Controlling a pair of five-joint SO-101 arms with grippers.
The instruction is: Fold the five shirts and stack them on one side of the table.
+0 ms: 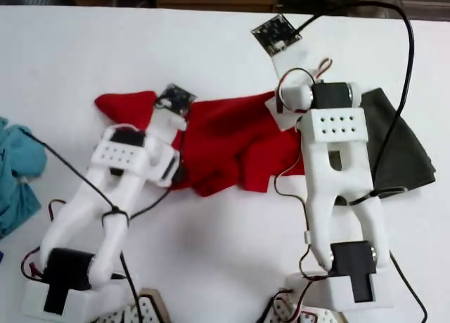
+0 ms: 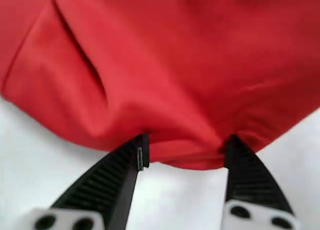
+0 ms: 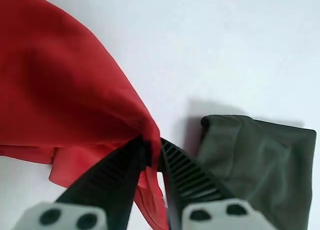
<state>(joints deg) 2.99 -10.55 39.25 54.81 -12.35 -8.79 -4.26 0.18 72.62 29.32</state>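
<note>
Red shirt [image 3: 65, 89] edge between right fingers [image 3: 110, 185], white table [image 3: 225, 49] alongside

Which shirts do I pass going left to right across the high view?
teal shirt at the left edge → red shirt in the middle → dark green shirt on the right.
</note>
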